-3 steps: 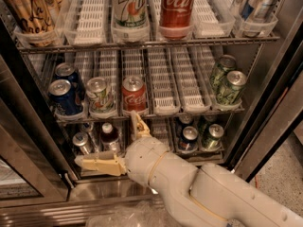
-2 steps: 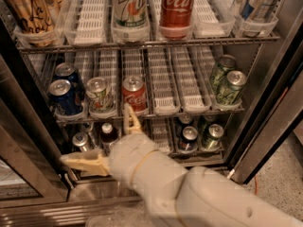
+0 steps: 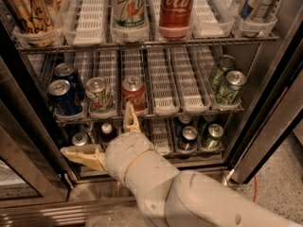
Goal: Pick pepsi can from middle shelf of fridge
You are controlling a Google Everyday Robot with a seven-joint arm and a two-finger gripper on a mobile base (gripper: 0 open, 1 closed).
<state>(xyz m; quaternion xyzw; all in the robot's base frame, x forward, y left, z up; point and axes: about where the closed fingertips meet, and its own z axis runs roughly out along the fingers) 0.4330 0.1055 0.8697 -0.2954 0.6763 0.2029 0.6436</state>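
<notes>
**A:** Where's the pepsi can (image 3: 63, 97)?

**B:** In the far-left lane of the middle shelf (image 3: 199, 111), at the front, with a twin can (image 3: 69, 74) just behind it. A white-and-green can (image 3: 100, 94) stands in the next lane to the right, then a red cola can (image 3: 134, 94).

**A:** And the claw (image 3: 95, 127)?

**B:** It's below the shelf's front edge, spread wide and empty. One finger (image 3: 131, 118) points up in front of the red can. The other (image 3: 81, 155) points left, near the lower rack.

**A:** So it's lined up wrong?

**B:** I'd say so. It sits right of the blue can and lower. It should shift left, rise to can height, then turn so the fingers straddle the front can from either side.

**A:** Any risks?

**B:** The white-and-green neighbour is close, so one finger has to slip through a narrow gap. The fridge (image 3: 40, 126) frame crowds the left side too.
</notes>
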